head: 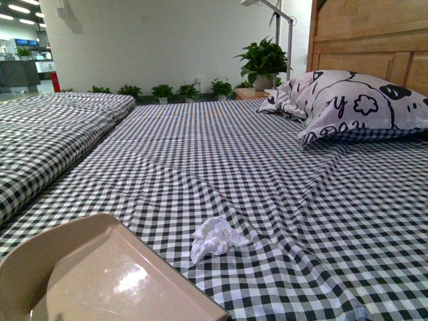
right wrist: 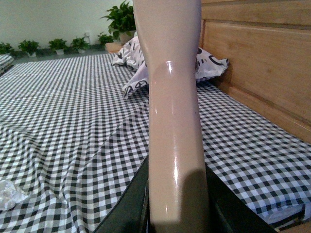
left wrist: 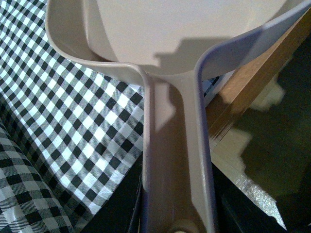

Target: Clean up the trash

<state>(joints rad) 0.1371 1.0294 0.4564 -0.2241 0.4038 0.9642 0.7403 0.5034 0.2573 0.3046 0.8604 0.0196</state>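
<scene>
Lying on checked bedding (head: 267, 167): one tissue wad (head: 215, 237), near one dustpan (head: 100, 281).

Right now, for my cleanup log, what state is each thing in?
tissue wad: crumpled, lying on the sheet, outside the dustpan.
dustpan: nothing in it where visible; handle held by the left gripper.
beige handle: clamped by the right gripper.
checked sheet: wrinkled.
pillow: lying by the headboard.
</scene>
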